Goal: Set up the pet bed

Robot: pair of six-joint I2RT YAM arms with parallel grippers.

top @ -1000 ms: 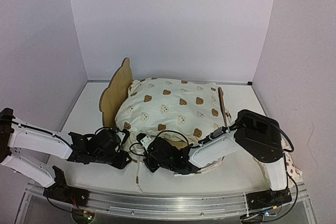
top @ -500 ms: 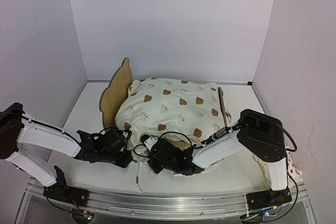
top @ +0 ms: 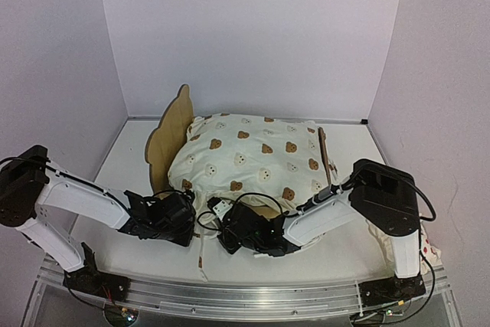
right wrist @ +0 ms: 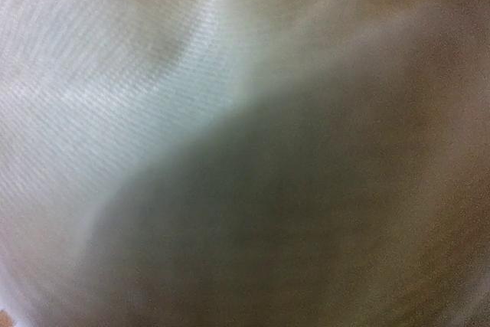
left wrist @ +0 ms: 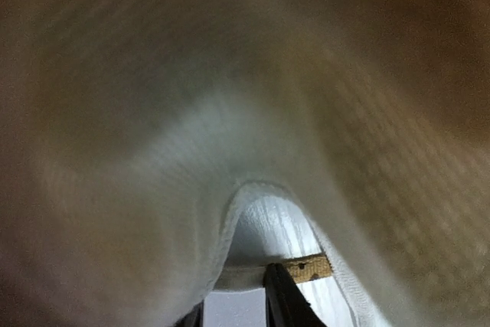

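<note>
Pet bed stands mid-desk under the bear-print cushion. Since a second ago my left end effector has stayed at the cushion's near edge; I cannot tell its spread. Right end effector is pressed together, smothered in fabric.

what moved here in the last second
The left gripper turned a little at the near-left corner of the cushion, and its arm swung inward. The right gripper edged slightly right. No grasp or release shows. The cushion and pet bed stayed put.
</note>
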